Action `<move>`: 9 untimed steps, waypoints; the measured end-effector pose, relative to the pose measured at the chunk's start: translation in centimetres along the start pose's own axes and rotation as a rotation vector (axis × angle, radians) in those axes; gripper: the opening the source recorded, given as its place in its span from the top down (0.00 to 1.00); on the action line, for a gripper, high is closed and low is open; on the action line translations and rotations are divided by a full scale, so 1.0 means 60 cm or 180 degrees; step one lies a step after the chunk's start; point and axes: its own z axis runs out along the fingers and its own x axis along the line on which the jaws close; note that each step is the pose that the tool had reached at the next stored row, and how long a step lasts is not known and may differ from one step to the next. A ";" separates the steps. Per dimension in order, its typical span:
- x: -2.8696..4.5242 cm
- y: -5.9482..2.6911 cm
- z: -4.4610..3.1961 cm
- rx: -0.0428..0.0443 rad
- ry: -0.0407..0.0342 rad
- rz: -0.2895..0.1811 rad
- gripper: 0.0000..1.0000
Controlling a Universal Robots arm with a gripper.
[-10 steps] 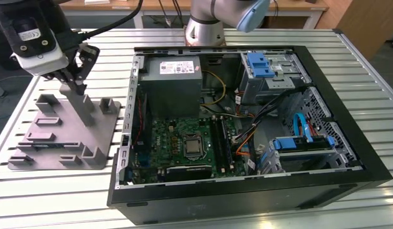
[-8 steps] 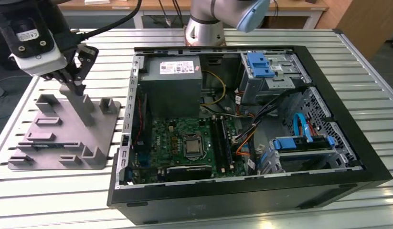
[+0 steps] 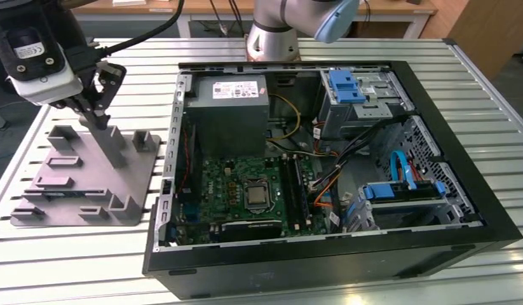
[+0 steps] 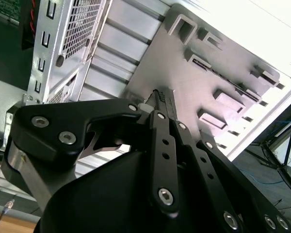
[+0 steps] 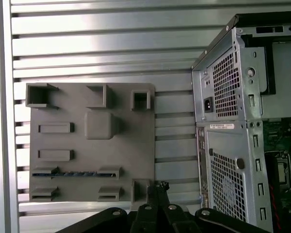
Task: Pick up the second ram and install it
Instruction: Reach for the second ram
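While claw (image 5: 157, 186) hovers closed, second ram (image 5: 70, 173) lies well apart.

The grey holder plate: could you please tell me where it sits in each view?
Exterior view: the grey holder plate lies at the exterior view's left, beside the computer case.
First wrist view: the plate is beside the case, past the gripper.
Second wrist view: the plate is past the gripper, beside the case.
Shared landmark: the computer case.

Second ram (image 5: 70, 173) is sitting untouched in the fixture: a thin, long, dark stick with bluish glints, standing on its long edge. Its ends are resting in two grey holder blocks (image 5: 44, 172) on the grey plate (image 3: 91, 171), toward the exterior view's left (image 3: 75, 192).
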 end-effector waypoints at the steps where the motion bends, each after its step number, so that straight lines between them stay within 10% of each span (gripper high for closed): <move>1: 0.001 0.000 0.000 0.0000 0.0001 0.0000 0.90; 9: 0.033 -0.002 0.004 0.0000 0.0000 0.0000 0.90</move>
